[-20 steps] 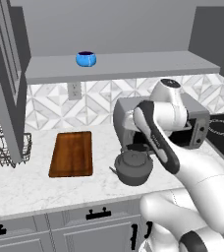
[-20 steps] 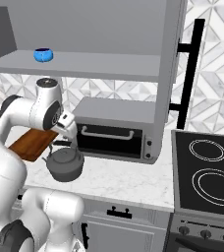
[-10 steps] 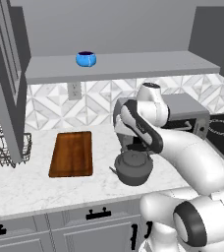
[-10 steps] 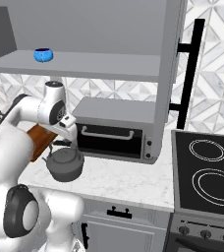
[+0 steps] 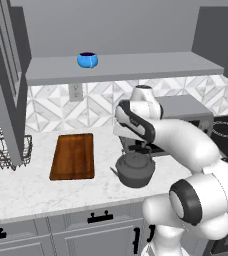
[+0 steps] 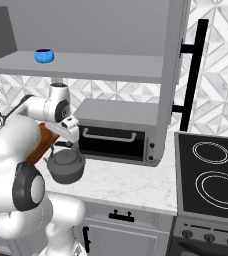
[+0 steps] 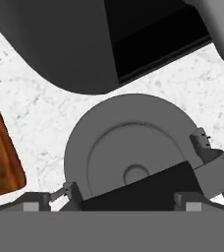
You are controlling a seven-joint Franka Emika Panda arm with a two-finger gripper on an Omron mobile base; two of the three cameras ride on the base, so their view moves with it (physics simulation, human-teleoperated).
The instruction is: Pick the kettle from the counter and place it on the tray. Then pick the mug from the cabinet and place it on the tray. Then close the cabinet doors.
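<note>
Kettle (image 5: pixel 134 170) pick-up is judged to be the step in hand: nothing has yet been set on the tray, and the cabinet stands open.

Cabinet (image 5: pixel 136 67), well above the claw, is shown with its doors (image 5: pixel 8 85) swung wide.

Surface (image 5: pixel 41 192), white and grey-veined, is spread beneath the claw and carries the kettle and the tray; the toaster oven (image 6: pixel 117 132) is seen just behind the claw.

Tray (image 5: pixel 73 155), a reddish-brown board, is laid flat on the surface to the claw's left and well apart from it; its top is bare.

Kettle is stood upright on the surface directly under the claw, its arched black handle (image 7: pixel 138 193) crossing the lid between the two fingertips in the hand view.

Claw (image 7: pixel 111 203) is spread fully and is held just over the kettle with nothing gripped; whether the handle is already touched cannot be told.

Mug (image 5: pixel 87 60), small and blue, is left on the cabinet shelf, high above and to the left of the claw.

Next move, as judged: the handle must be enclosed squarely by the fingers before a lift and a carry leftward to the tray.
</note>
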